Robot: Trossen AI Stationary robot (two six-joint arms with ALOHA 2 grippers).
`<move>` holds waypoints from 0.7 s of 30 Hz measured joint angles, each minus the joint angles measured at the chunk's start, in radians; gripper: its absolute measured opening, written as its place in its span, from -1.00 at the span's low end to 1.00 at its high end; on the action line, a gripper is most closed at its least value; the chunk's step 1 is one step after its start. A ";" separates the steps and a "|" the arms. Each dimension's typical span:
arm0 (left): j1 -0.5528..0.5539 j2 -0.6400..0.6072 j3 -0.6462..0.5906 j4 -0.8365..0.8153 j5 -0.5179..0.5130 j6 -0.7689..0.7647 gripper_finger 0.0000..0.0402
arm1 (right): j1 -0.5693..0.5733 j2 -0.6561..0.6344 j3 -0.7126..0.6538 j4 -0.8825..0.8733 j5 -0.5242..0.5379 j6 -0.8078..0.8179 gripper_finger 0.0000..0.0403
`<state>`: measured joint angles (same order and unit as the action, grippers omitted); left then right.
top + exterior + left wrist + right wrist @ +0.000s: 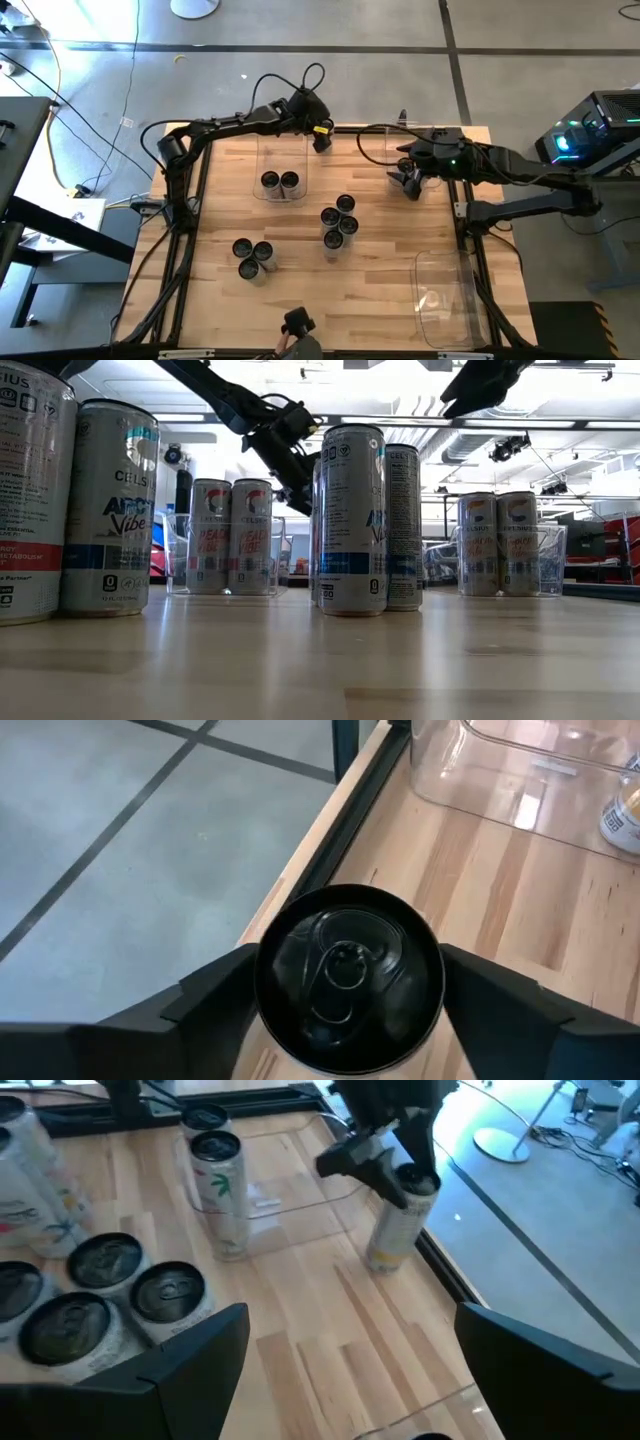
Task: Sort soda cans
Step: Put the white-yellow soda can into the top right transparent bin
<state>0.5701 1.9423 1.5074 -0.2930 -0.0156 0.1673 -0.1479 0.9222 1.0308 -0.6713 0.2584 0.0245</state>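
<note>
The wooden table (pixel 380 300) carries soda cans (pixel 338 222) and clear bins (pixel 445 297).

Bright, even overhead lighting across all views. Strong bluish glare on floor (pixel 130 60) in high view, washing out upper left. Soft, short shadows beside soda cans (pixel 338 222) on table (pixel 300 290). Low view backlit by ceiling lights (pixel 400 400); nearest can (pixel 30 490) large and slightly soft, tabletop foreground blurred, sheen reflecting can shapes. Left wrist view: specular highlights on clear bin (pixel 520 770), dark can top (pixel 348 978) sharp. Right wrist view noticeably soft, motion-smeared, overexposed toward floor corner, own fingers (pixel 190 1355) out of focus.
</note>
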 joint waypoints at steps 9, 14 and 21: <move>-0.024 -0.011 0.030 -0.030 0.080 0.052 0.22 | 0.157 -0.039 0.085 0.005 0.027 0.046 0.73; -0.106 -0.072 0.101 -0.024 0.111 0.114 0.22 | 0.233 -0.068 0.101 0.049 0.028 0.060 0.73; -0.333 -0.107 0.217 -0.105 0.167 0.244 0.22 | 0.322 -0.083 0.101 0.054 0.029 0.094 0.73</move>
<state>0.2367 1.8349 1.7246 -0.3975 0.1518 0.4117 0.1742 0.8390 1.1320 -0.6172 0.2876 0.1189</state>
